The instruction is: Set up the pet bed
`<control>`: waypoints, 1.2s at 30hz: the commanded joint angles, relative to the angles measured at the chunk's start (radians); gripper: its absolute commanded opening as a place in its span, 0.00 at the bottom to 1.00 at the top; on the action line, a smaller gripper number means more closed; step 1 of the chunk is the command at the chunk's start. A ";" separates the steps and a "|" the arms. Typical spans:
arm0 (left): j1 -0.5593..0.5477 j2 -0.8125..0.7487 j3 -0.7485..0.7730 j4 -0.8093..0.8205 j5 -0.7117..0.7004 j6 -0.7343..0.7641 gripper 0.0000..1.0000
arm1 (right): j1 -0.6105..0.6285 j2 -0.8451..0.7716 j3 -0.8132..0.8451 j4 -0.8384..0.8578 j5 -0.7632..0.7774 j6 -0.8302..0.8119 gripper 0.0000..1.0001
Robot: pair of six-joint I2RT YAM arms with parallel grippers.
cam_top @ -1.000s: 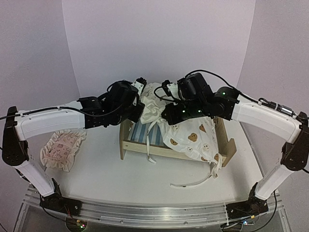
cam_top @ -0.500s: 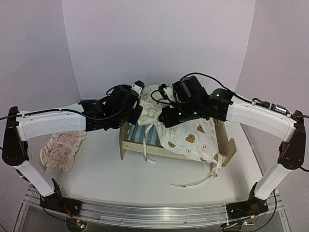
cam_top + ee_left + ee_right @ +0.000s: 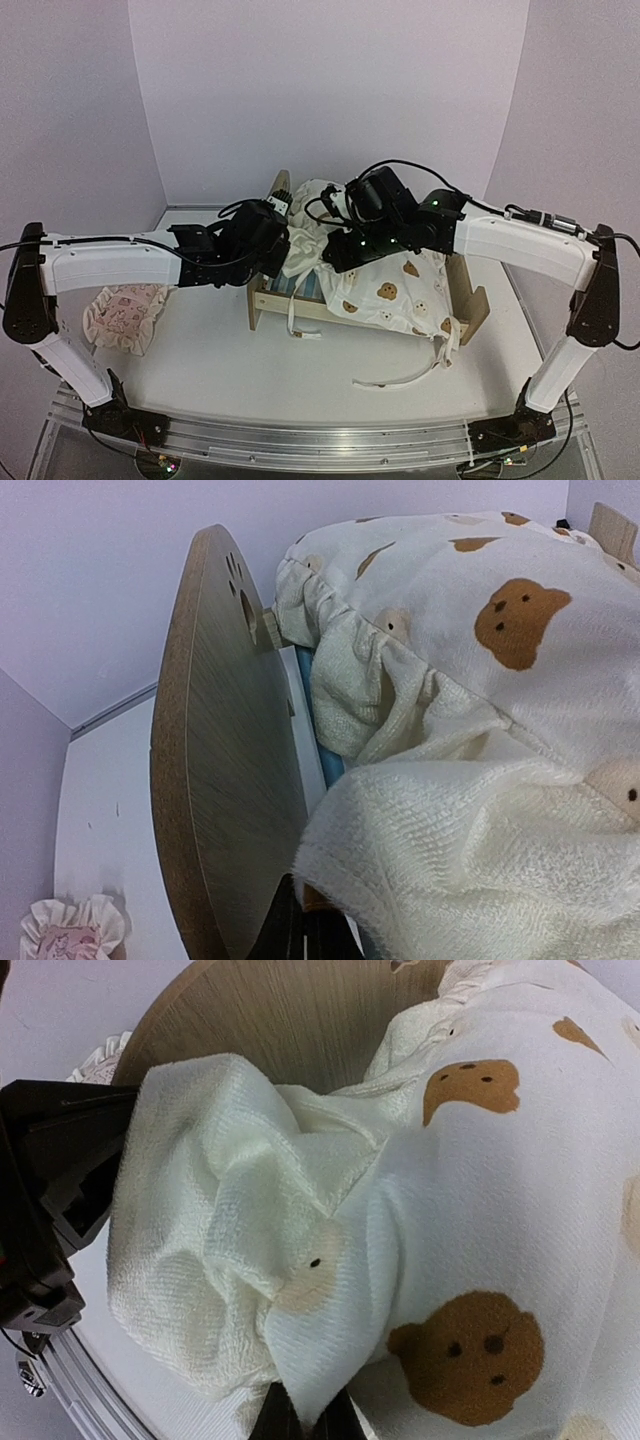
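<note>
The pet bed (image 3: pixel 330 312) stands mid-table, its plywood frame mostly under a cream bear-print quilt (image 3: pixel 400 290). My left gripper (image 3: pixel 283 238) and right gripper (image 3: pixel 335 250) hover close together over the bed's left end, each shut on a fold of the quilt. In the left wrist view the rounded headboard (image 3: pixel 220 760) stands just left of my gripper (image 3: pixel 305 932), which pinches the quilt (image 3: pixel 480 680) edge; a sliver of blue mattress (image 3: pixel 330 765) shows. In the right wrist view my gripper (image 3: pixel 305 1420) pinches a quilt (image 3: pixel 470 1180) corner before the headboard (image 3: pixel 290 1020).
A small pinkish ruffled pillow (image 3: pixel 125 312) lies on the table at the left, under the left arm. White quilt ties (image 3: pixel 400 380) trail onto the table in front of the bed. The left gripper's black body (image 3: pixel 50 1190) sits close beside the right gripper.
Both grippers have moved down and slightly left with the quilt. The quilt now covers more of the striped mattress.
</note>
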State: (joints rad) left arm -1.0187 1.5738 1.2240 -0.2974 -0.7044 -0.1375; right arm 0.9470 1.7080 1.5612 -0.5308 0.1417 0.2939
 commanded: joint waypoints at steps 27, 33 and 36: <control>0.004 -0.234 -0.165 -0.250 0.297 -0.264 0.52 | -0.002 0.153 0.154 0.020 0.057 0.004 0.00; 0.003 -0.318 -0.119 -0.318 0.352 -0.279 0.64 | -0.002 0.183 0.186 0.020 0.062 0.003 0.00; 0.003 -0.331 -0.104 -0.331 0.318 -0.284 0.68 | -0.002 0.189 0.192 0.021 0.063 0.005 0.00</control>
State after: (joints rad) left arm -1.0195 1.2778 1.0666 -0.5774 -0.3714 -0.3997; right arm 0.9478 1.8785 1.7054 -0.5254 0.1678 0.3038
